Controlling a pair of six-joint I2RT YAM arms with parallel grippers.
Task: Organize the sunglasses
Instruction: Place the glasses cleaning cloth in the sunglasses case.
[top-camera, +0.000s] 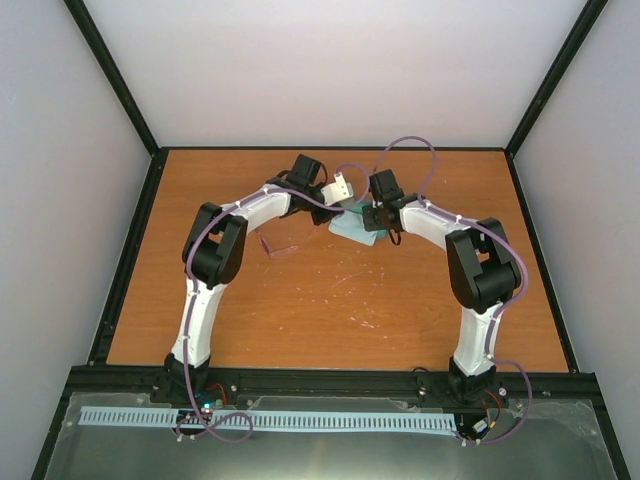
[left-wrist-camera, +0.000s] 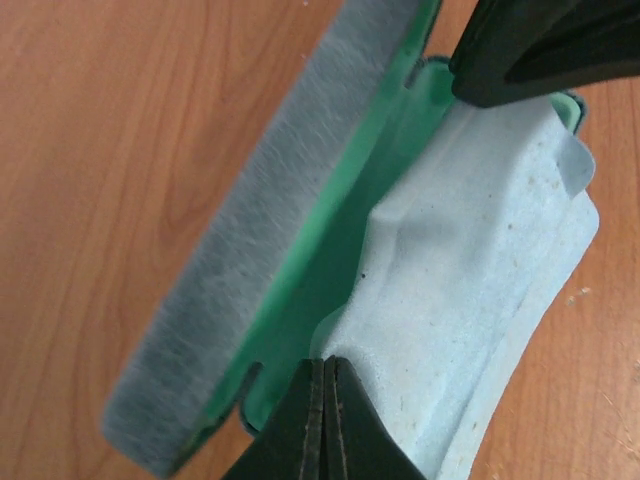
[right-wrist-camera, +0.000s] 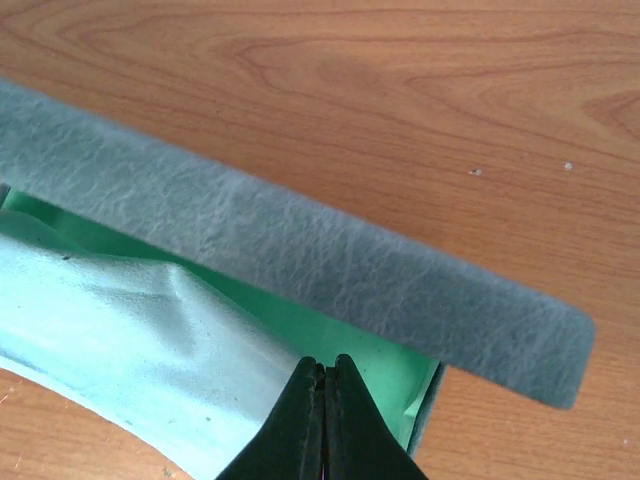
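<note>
The sunglasses (top-camera: 281, 247) lie on the wooden table, left of centre and beside my left forearm, with nothing holding them. The grey-blue case (left-wrist-camera: 250, 240) lies open at mid-table with its green lining showing. It also shows in the right wrist view (right-wrist-camera: 330, 270). The pale blue cloth (left-wrist-camera: 470, 260) lies crumpled in the case and hangs over its near side. My left gripper (left-wrist-camera: 325, 365) is shut, pinching one edge of the cloth. My right gripper (right-wrist-camera: 322, 368) is shut at the cloth's (right-wrist-camera: 120, 330) other end, and the cloth's edge runs into its tips.
The two grippers (top-camera: 330, 205) (top-camera: 376, 216) meet over the case (top-camera: 350, 228) at the table's far middle. Purple cables loop above both wrists. Black frame rails border the table (top-camera: 330, 300).
</note>
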